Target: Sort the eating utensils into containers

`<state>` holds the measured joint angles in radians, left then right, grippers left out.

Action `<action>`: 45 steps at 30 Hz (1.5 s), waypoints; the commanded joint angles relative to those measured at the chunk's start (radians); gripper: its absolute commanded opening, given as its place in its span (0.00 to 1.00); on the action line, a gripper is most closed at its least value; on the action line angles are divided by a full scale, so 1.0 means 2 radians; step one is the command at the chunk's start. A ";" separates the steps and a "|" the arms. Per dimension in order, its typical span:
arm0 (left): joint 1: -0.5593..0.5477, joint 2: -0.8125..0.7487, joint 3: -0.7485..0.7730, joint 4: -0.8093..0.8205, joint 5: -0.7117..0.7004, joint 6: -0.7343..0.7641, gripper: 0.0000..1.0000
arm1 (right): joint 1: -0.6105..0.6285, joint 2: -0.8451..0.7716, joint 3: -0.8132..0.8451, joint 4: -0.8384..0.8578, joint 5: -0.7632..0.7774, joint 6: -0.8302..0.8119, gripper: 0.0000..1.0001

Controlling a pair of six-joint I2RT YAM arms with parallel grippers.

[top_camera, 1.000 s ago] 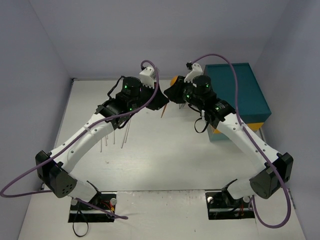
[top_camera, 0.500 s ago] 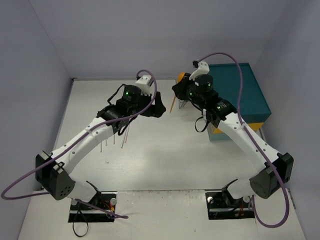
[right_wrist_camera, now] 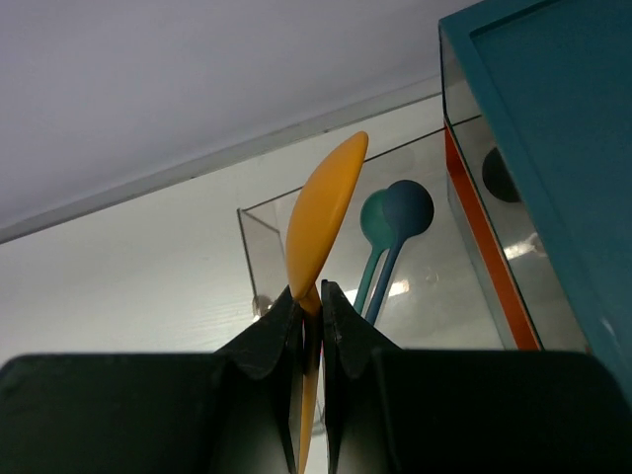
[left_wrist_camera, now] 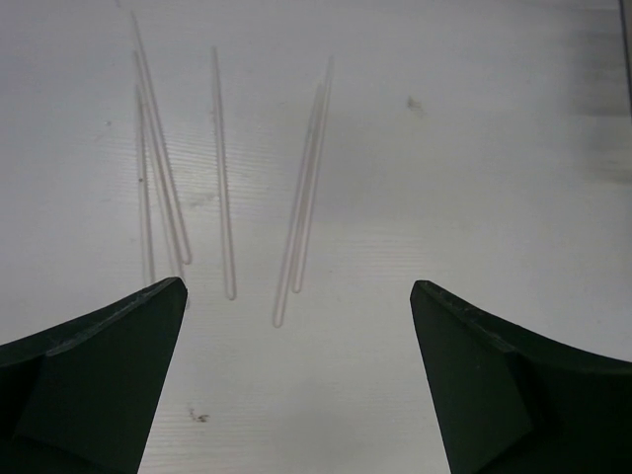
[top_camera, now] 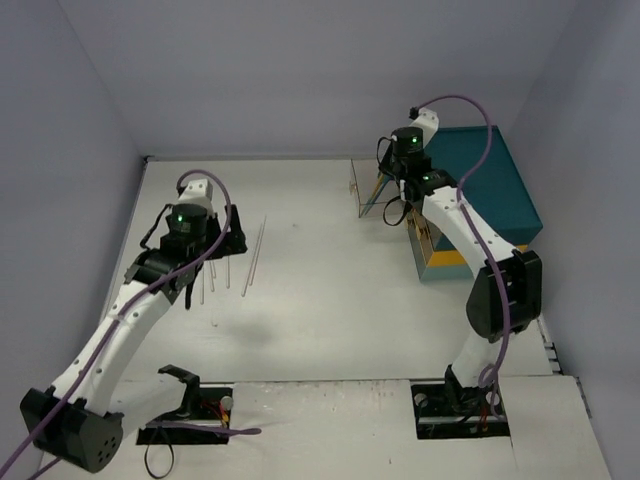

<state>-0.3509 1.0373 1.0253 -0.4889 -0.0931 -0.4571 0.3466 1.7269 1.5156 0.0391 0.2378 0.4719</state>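
Observation:
My right gripper (right_wrist_camera: 309, 288) is shut on an orange spoon (right_wrist_camera: 324, 207), bowl end up, held just in front of a clear container (right_wrist_camera: 259, 247). A teal spoon (right_wrist_camera: 373, 225) and a blue spoon (right_wrist_camera: 407, 209) lie inside that container. From above, the right gripper (top_camera: 388, 186) hangs over the container (top_camera: 366, 198) at the back. My left gripper (left_wrist_camera: 298, 284) is open and holds nothing. It hovers over the table just short of several clear utensils (left_wrist_camera: 301, 197) lying side by side. In the top view the left gripper (top_camera: 222, 243) is beside those utensils (top_camera: 254, 256).
A large teal chest (top_camera: 485, 190) with a yellow band stands at the right, touching the clear container's side; its edge shows close by in the right wrist view (right_wrist_camera: 553, 128). Walls close the table at the back and left.
The left gripper has opened and its arm has drawn back to the left over the clear utensils. The right arm has carried the orange spoon back and right to the clear container.

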 commanded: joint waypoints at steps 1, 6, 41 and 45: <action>0.011 -0.041 -0.038 -0.009 -0.059 0.023 0.97 | -0.002 0.048 0.051 0.033 0.033 0.015 0.00; 0.011 -0.067 -0.091 0.004 -0.090 0.025 0.97 | -0.001 0.087 0.060 0.033 0.046 0.032 0.00; 0.019 -0.056 -0.097 0.031 -0.103 0.029 0.97 | 0.118 0.114 0.082 -0.018 -0.032 -0.189 0.78; 0.019 -0.054 -0.097 0.031 -0.105 0.029 0.97 | 0.118 0.143 0.101 -0.018 -0.037 -0.200 0.81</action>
<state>-0.3202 0.9268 0.8047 -0.4732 -0.2799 -0.4007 0.5885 1.9775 1.6476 -0.0270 0.1946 0.1052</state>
